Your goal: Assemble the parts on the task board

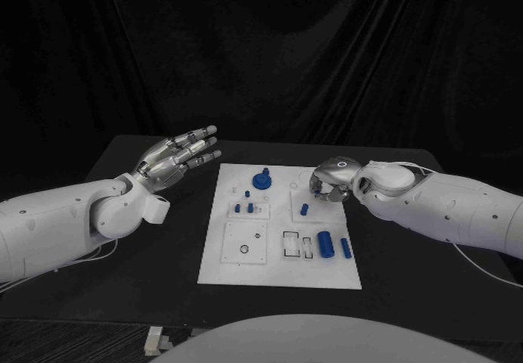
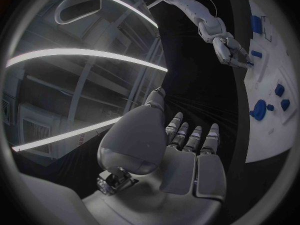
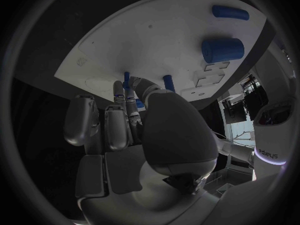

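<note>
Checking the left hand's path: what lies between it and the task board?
Bare black table; in the head view the left hand is raised, open, beside the task board.

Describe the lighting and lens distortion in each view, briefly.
Head view: dim overall, black table and backdrop, the white task board the brightest surface. Left wrist view: fisheye bends the task board's edge, bright light strips curve behind the open left hand. Right wrist view: the right hand lies in shadow, the board above it curved and unevenly lit.

Parts on task board, mid-table
</note>
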Robot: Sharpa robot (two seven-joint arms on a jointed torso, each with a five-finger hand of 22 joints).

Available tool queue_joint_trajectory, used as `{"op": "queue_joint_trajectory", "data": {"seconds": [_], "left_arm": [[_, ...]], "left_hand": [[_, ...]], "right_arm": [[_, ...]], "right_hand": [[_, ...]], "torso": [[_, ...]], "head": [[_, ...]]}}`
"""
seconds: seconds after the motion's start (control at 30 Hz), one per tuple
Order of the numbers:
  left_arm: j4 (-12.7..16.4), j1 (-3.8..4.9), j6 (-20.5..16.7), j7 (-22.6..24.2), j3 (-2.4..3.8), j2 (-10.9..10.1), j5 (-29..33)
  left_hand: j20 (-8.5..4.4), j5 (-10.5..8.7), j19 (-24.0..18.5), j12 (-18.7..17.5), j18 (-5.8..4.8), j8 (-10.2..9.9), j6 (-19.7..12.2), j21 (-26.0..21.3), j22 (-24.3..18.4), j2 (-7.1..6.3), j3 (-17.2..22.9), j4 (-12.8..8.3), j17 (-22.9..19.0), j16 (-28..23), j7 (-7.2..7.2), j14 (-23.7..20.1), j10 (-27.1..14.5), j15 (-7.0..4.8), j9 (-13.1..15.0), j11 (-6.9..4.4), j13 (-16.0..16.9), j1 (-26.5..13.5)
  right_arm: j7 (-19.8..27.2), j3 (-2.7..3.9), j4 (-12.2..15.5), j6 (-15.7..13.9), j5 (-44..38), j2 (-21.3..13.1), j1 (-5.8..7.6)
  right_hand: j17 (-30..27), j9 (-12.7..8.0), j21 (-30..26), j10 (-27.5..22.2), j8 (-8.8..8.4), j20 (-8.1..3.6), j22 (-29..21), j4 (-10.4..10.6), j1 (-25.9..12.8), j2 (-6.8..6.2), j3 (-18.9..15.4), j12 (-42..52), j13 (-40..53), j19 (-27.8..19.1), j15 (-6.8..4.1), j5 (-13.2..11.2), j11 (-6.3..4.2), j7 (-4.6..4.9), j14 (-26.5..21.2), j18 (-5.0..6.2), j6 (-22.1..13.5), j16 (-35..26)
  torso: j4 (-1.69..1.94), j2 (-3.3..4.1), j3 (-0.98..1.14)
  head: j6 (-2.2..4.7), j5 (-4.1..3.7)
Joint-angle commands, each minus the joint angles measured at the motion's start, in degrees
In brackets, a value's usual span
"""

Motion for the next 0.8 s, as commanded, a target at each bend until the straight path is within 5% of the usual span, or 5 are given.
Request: {"op": "queue_joint_trajectory", "data": {"seconds": [0.03, 0.33, 0.8], "left_arm": [[0.1, -0.08, 0.8, 0.2, 0.06, 0.1, 0.5], [0.0, -0.09, 0.9, -0.3, 0.06, 0.2, 0.5], [0.0, -0.19, 1.1, -0.8, 0.06, 0.3, 0.5]], "left_hand": [[0.04, 0.41, 0.3, 0.2, -0.33, 0.4, 0.4, 0.3, 0.0, -0.04, 0.0, -0.4, 0.1, 0.3, 0.12, 0.0, 0.0, 0.23, 0.1, 0.49, 0.1, 0.5], [0.04, 0.54, 0.4, 0.2, -0.37, 0.5, 0.6, 0.4, 0.1, 0.06, 0.0, -0.5, 0.1, 0.3, 0.24, 0.0, 0.0, 0.25, 0.1, 0.56, 0.1, 0.5], [-0.01, 0.79, 0.4, 0.2, -0.43, 0.5, 0.5, 0.3, -0.1, 0.27, 0.1, -0.6, 0.1, 0.3, 0.28, 0.0, 0.0, 0.21, 0.1, 0.59, 0.1, 0.5]], "right_arm": [[-0.2, 0.1, 0.5, -3.4, 0.3, -0.3, 0.86], [-1.2, 0.1, 3.6, -3.7, 1.3, -1.7, 3.42], [-3.1, 0.09, 17.2, 0.2, 1.7, -4.6, 5.06]], "right_hand": [[0.1, 0.2, 0.4, 0.5, 0.27, 0.3, 9.6, -0.4, 0.3, 0.17, -0.1, -0.3, 0.1, 0.1, 0.44, -0.3, -0.09, 0.07, 0.2, -0.27, 0.6, 0.3], [0.3, 0.5, 0.6, 1.5, 0.42, 0.4, 9.6, -0.5, 0.3, 0.26, -0.1, -0.7, 0.1, 0.1, 0.54, -0.7, -0.12, 0.16, 0.3, -0.28, 1.0, 0.4], [0.1, 0.6, 0.4, 1.8, -0.08, 0.62, 9.5, -1.0, 0.8, -0.07, 0.1, -1.8, 0.0, 0.0, 0.85, -0.1, 0.25, 0.63, 0.3, -0.24, 0.6, 0.3]], "torso": [[-0.01, 0.0, -0.03], [-0.02, -0.01, -0.01], [-0.06, -0.03, 0.03]], "head": [[0.0, 0.07], [0.0, 0.36], [0.0, 1.68]]}}
